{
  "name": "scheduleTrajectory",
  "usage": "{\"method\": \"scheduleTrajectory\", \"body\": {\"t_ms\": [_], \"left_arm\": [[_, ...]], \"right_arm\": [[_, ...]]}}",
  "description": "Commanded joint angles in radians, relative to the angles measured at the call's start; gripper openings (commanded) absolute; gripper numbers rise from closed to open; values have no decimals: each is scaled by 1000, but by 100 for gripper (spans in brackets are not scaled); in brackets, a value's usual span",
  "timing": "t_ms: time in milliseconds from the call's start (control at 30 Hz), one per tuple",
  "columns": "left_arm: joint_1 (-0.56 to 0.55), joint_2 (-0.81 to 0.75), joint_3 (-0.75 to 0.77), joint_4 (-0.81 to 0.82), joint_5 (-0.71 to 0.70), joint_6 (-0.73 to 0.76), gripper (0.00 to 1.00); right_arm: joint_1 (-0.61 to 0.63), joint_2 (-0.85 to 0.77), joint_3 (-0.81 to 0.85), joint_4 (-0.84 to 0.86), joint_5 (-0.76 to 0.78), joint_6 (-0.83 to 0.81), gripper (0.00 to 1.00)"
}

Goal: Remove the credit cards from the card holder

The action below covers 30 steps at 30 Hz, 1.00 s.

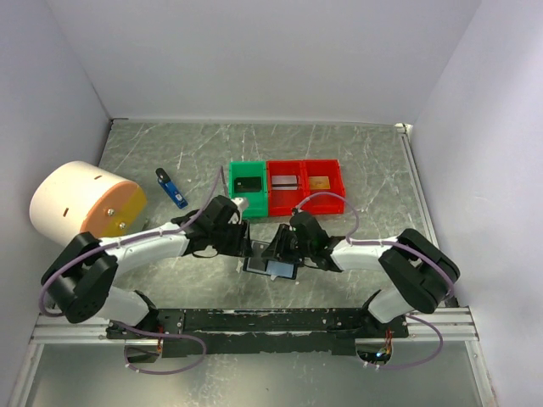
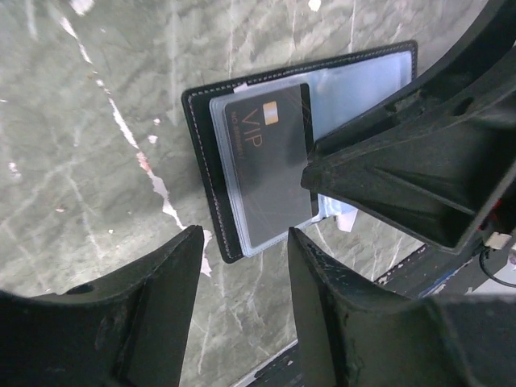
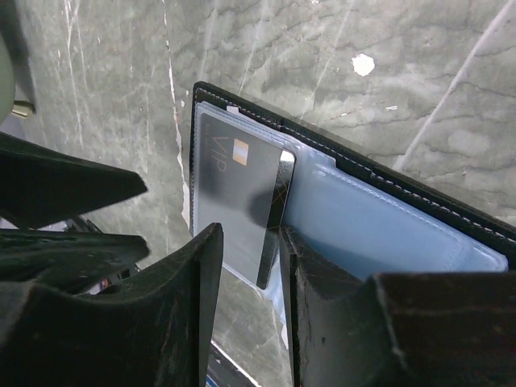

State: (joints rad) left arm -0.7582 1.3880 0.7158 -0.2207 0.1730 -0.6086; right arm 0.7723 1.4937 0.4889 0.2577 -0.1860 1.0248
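Observation:
The black card holder (image 1: 270,259) lies open on the marble table between my two grippers, its pale blue sleeves (image 3: 379,226) facing up. A black credit card marked VIP (image 2: 266,161) sits in the left sleeve, with its inner edge sticking out of it (image 3: 274,210). My right gripper (image 3: 246,258) is open, with its jaws standing either side of that edge; one fingertip (image 2: 314,173) touches the card. My left gripper (image 2: 242,274) is open and empty just short of the holder's near left corner. Both also show in the top view: left gripper (image 1: 242,246), right gripper (image 1: 286,246).
Behind the holder stand a green bin (image 1: 248,188) holding a dark card, a red bin (image 1: 286,193) holding a silvery card and a second red bin (image 1: 325,193) holding an orange-gold card. A blue and black stick (image 1: 171,188) and a white and orange drum (image 1: 85,202) lie left.

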Motion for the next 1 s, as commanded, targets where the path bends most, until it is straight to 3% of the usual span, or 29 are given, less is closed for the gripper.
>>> {"method": "scheduleTrajectory", "body": {"t_ms": [0, 367, 967], "left_arm": [[-42, 56, 53, 41, -8, -24, 56], [-69, 123, 68, 53, -47, -45, 42], [-72, 124, 85, 95, -11, -43, 43]], "right_arm": [[-22, -7, -42, -54, 30, -1, 35], [-35, -43, 16, -99, -18, -45, 35], [-35, 2, 20, -157, 38, -60, 35]]}}
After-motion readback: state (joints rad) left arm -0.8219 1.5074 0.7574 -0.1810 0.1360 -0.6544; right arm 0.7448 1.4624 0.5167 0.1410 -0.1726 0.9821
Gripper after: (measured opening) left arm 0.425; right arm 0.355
